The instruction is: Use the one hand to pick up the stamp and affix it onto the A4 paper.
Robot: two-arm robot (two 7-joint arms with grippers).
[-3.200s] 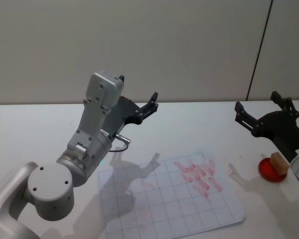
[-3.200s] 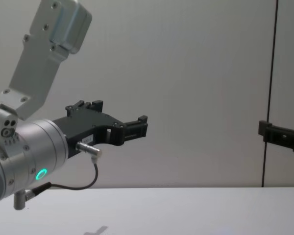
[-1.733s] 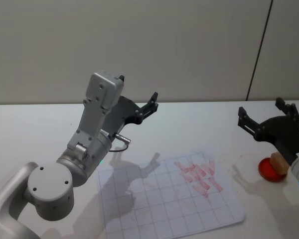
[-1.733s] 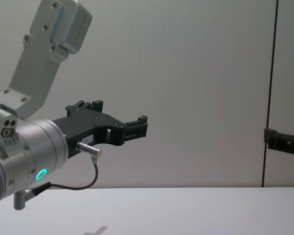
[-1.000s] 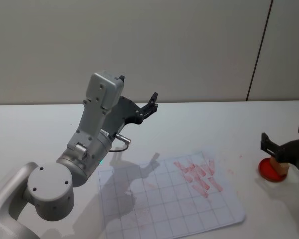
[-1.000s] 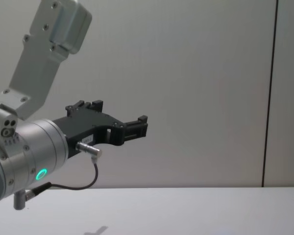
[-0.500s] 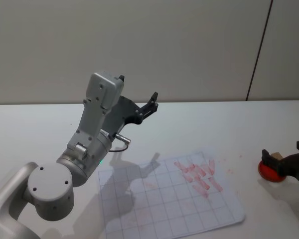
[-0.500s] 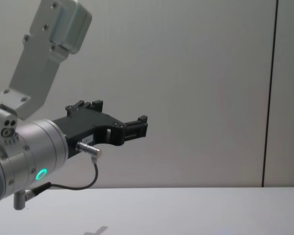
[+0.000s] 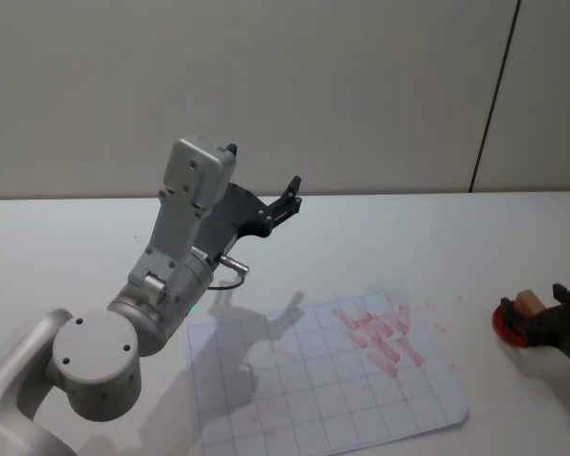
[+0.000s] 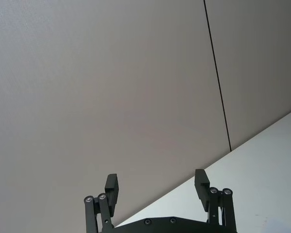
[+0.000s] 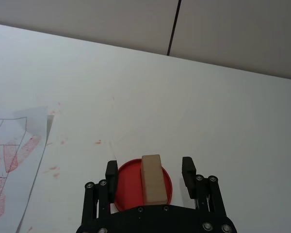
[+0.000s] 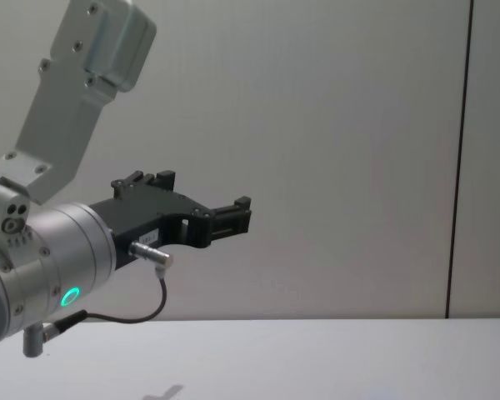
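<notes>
Just a boxy, light-brown stamp (image 11: pixel 153 177)

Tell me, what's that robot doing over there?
The robot's black two-finger right end effector sits low around the small light-brown wooden stamp, which stands on a round red ink pad. Its fingers are open on either side, not yet gripping. The white gridded paper with red marks lies nearby on the white table. The left end effector hangs raised and open.
</notes>
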